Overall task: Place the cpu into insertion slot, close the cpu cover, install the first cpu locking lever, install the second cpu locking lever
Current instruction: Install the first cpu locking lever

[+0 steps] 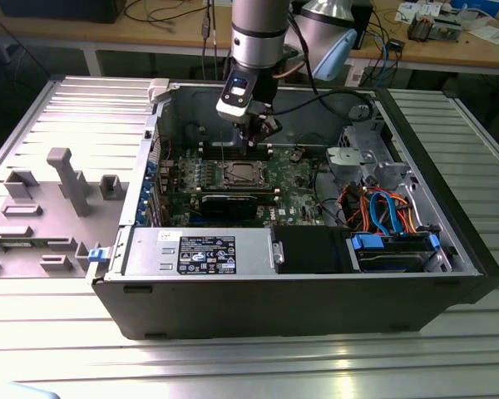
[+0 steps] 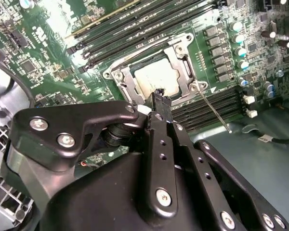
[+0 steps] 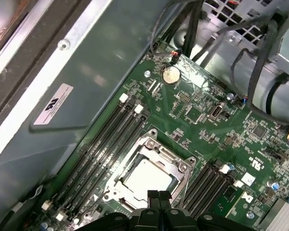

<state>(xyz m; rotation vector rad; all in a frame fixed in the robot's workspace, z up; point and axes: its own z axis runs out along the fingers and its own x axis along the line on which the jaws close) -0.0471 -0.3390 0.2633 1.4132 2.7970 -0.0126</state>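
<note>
Ribbed metal bench is carrying an open computer case lying on its side across the middle of the exterior view. Grey fixture blocks are standing at that view's left. The arm is reaching down from the upper middle of the frame, and the gripper is hovering just above the green motherboard, beside the insertion slot.

The cpu is sitting in that slot, its silver top showing through the window of the cpu cover, which is lying flat over it in both wrist views. A thin locking lever is sticking out from one corner of the socket, slanting away over the memory slots.

The gripper is hanging close to the socket's edge with its fingertips seemingly pressed together and grasping nothing. A coin battery is lying well apart from the socket.
</note>
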